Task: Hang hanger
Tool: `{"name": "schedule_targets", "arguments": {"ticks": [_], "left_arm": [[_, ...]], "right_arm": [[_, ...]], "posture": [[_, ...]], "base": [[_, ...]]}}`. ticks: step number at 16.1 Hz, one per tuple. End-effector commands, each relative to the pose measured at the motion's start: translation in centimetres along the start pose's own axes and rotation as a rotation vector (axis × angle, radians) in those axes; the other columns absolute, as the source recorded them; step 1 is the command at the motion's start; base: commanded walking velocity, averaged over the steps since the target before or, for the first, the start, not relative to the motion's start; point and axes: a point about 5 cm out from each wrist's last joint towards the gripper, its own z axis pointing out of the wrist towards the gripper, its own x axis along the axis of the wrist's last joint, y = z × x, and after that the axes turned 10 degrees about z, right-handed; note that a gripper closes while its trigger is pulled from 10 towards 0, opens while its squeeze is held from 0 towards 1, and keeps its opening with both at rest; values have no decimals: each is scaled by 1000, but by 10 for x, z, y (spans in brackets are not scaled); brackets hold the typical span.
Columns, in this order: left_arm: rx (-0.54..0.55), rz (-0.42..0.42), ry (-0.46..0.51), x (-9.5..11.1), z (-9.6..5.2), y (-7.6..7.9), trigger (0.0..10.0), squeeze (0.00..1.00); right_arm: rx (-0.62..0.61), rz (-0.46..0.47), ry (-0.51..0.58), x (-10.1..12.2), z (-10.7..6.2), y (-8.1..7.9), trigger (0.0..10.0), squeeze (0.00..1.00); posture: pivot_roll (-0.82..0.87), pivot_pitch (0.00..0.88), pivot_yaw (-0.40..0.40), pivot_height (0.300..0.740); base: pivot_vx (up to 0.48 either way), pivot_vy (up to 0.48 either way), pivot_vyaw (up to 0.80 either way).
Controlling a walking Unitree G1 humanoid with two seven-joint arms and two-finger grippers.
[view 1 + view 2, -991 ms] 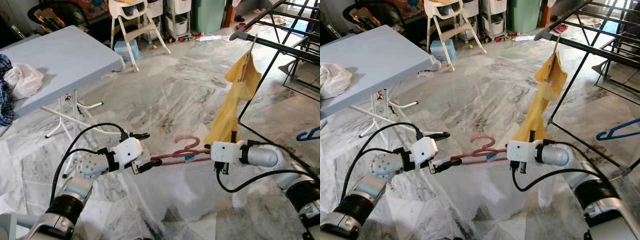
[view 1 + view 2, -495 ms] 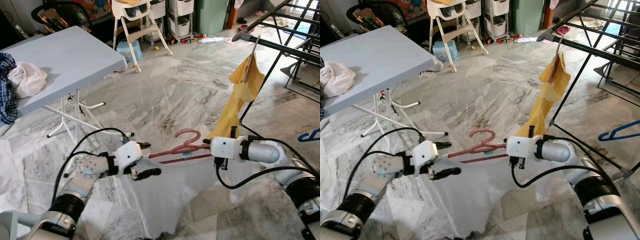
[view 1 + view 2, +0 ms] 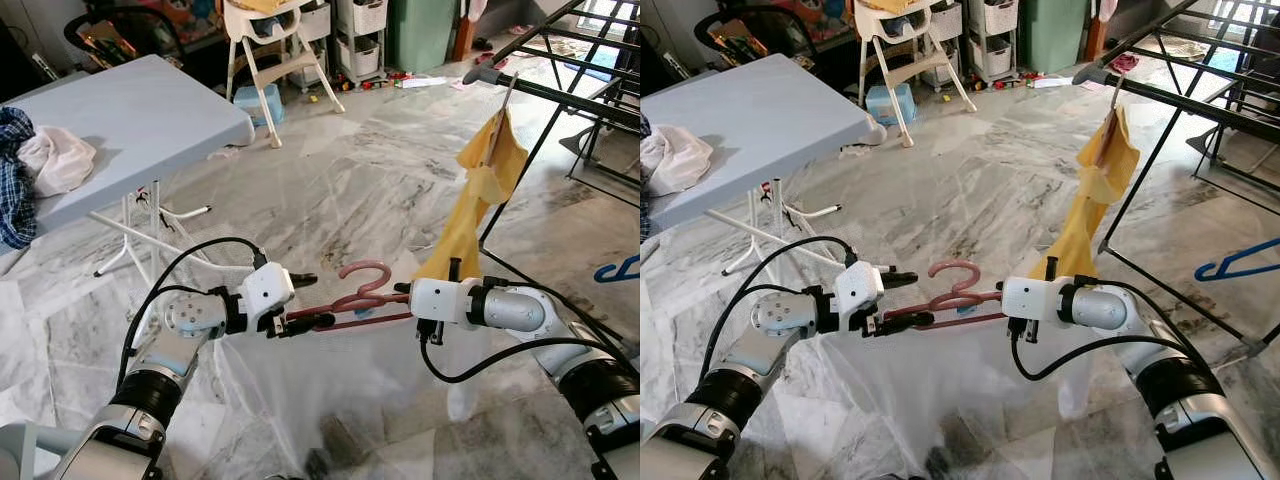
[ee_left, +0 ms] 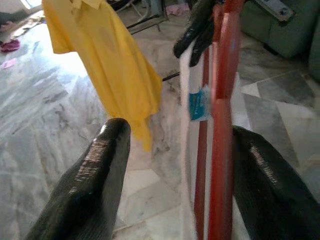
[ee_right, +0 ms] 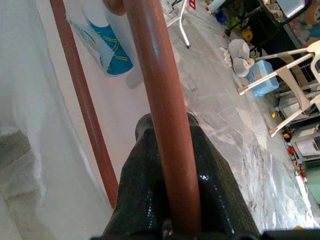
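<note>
Both arms reach forward and inward at about chest height, meeting over the marble floor point(image 3: 330, 170). Between them hangs a reddish-brown hanger point(image 3: 352, 300) with a sheer white garment point(image 3: 340, 380) draped from it, a small blue label point(image 4: 198, 103) at its neck.

The left arm is bent at the elbow, its white wrist block angled toward the centre. The left tool point(image 3: 305, 300) sits at the hanger's left end with its two black fingers point(image 4: 95, 185) spread fairly wide. In the left wrist view the hanger's bars run up between them, close against one finger, with a clear gap to the other, so it brackets the hanger without clamping it.

The right arm stretches across from the right, forearm nearly level, a black cable looping beneath it. The right tool point(image 3: 402, 291) is at the hanger's right end. In the right wrist view its fingers point(image 5: 150, 190) are narrowed around the top bar, which runs straight out between them, gripped.

The hanger's hook point(image 3: 365, 272) curls upward at mid-span. Behind the right arm, a yellow shirt point(image 3: 478, 190) hangs from the black drying rack point(image 3: 560, 95). To the left stands a grey-blue folding tabletop point(image 3: 120, 125) with crumpled clothes point(image 3: 40, 165) at its near left edge. A blue hanger point(image 3: 1240, 262) hangs above the floor at the right.
</note>
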Motion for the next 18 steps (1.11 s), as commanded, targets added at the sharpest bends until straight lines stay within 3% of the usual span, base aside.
{"name": "schedule_targets", "arguments": {"ticks": [1,11,18], "left_arm": [[-25,-22,-21,-6,-7,2,0,0],[-135,-41,-33,-9,-7,14,0,0],[-113,-26,-31,-6,-8,10,0,0]], "right_arm": [[-29,-16,38,9,1,6,10000,0],[-19,-15,35,7,-1,4,10000,0],[-3,2,71,13,3,0,10000,0]], "posture": [[-161,16,133,740],[-166,28,129,740],[-156,35,123,740]], "base": [[0,0,0],[0,0,0],[0,0,0]]}}
